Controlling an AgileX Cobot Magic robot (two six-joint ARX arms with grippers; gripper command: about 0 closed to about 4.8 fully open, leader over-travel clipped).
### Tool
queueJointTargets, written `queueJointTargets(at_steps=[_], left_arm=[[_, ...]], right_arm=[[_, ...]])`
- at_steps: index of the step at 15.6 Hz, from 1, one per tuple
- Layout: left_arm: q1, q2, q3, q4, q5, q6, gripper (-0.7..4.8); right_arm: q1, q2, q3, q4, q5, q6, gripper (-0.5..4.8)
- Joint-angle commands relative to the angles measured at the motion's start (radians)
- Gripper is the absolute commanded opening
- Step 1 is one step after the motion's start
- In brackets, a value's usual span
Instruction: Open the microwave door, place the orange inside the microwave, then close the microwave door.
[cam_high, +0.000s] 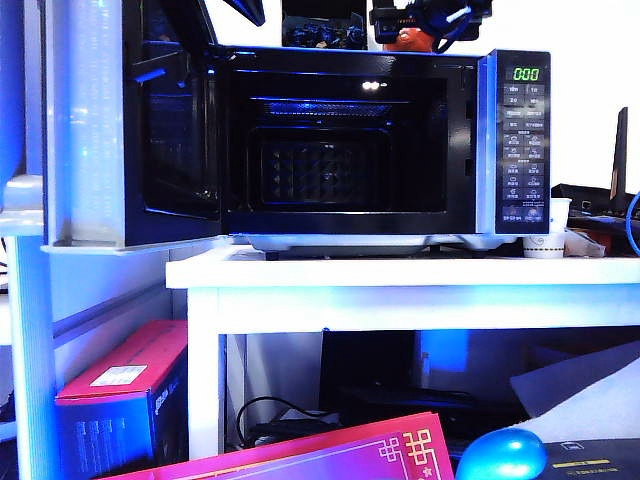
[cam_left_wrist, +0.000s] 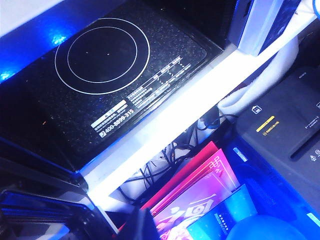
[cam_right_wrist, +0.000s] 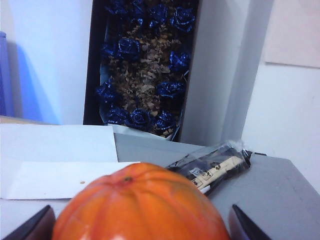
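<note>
Right hand (cam_right_wrist: 140, 227) (fingers spread wide) brackets the orange (cam_right_wrist: 140, 205) atop the microwave (cam_high: 350, 140); left hand barely seen.

Microwave (cam_high: 500, 150) is sitting on a white table, green display glowing on its button panel at right, dark cavity showing. Microwave door (cam_high: 170, 140) is standing swung open to the left, glossy black. Orange (cam_right_wrist: 140, 205) is resting up on the microwave's top, bright and ribbed, filling the right wrist view between two dark fingertips.
</note>
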Motion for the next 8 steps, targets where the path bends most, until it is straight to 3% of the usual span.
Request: queueJointTargets(at_steps=[1, 2, 3, 4, 8], left_arm=[[0.0, -0.003, 0.0, 0.011, -0.003, 0.001, -0.05], [0.0, -0.003, 0.0, 0.011, -0.003, 0.001, -0.05], [0.0, -0.003, 0.0, 0.012, -0.003, 0.002, -0.05], [0.0, -0.003, 0.0, 0.011, -0.003, 0.004, -0.05], [0.0, -0.003, 0.0, 0.011, -0.003, 0.004, -0.05]], right_arm=[[0.0, 0.003, 0.005, -0.011, -0.012, -0.002, 4.79], [0.0, 0.003, 0.005, -0.011, -0.013, -0.002, 4.59], [0.0, 0.003, 0.005, -0.011, -0.013, -0.004, 2.18], [0.0, 0.003, 0.005, -0.01, -0.014, -0.031, 1.73], [0.001, 0.003, 0.005, -0.002, -0.011, -0.054, 1.74]])
